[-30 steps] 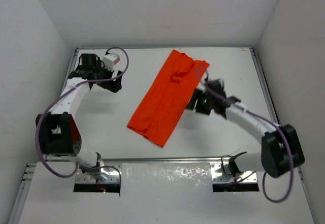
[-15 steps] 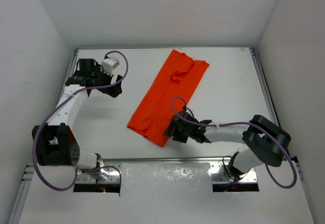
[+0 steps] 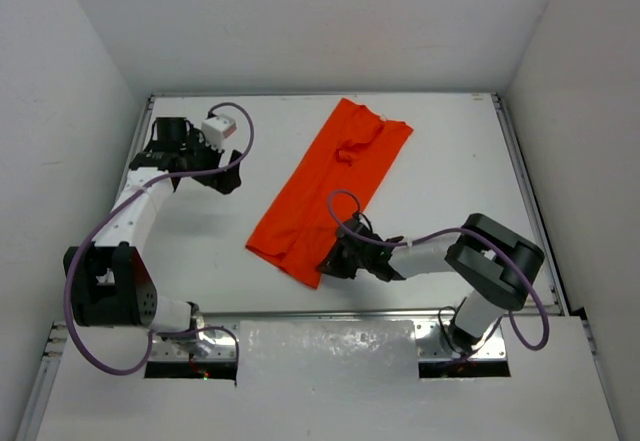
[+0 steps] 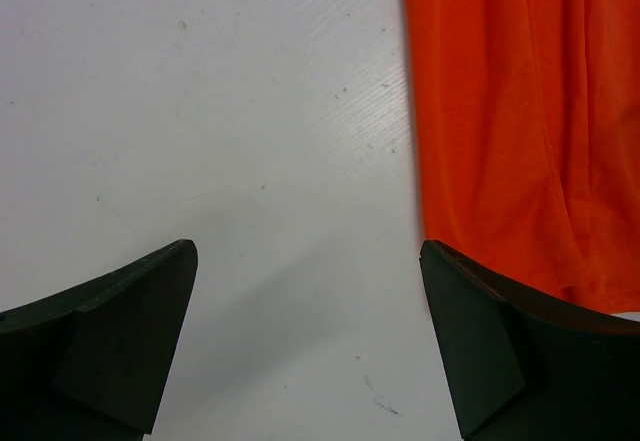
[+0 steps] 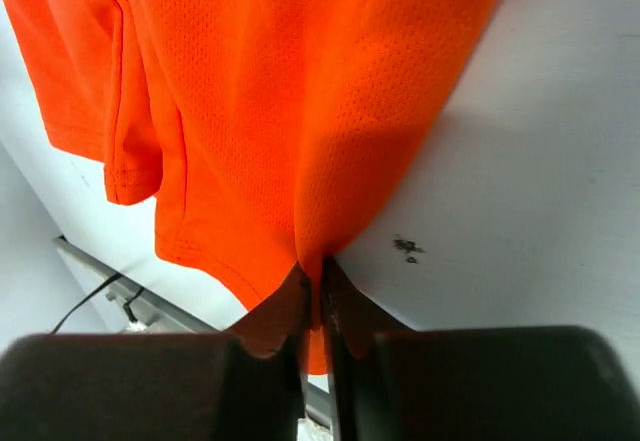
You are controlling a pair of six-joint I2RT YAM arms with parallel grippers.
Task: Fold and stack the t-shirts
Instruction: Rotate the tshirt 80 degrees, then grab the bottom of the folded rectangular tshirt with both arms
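Observation:
An orange-red t-shirt point(image 3: 330, 181), folded into a long strip, lies diagonally across the table from the far middle down to the near centre. At its near corner my right gripper point(image 3: 328, 265) is shut on the t-shirt's hem, and the cloth point(image 5: 300, 101) bunches up between the pinched fingers point(image 5: 285, 306). My left gripper point(image 3: 228, 183) hovers open over bare table to the left of the shirt. In the left wrist view the shirt's long edge point(image 4: 520, 121) runs just past the right finger point(image 4: 490, 341).
White walls close in the table point(image 3: 200, 231) on the left, back and right. A metal rail point(image 3: 330, 313) runs along the near edge between the arm bases. A purple cable point(image 3: 345, 211) loops over the right arm above the shirt's near end.
My right arm swung from beside the shirt's far right edge down to its near corner and closed on the hem. The near corner shifted slightly left. My left arm barely moved.

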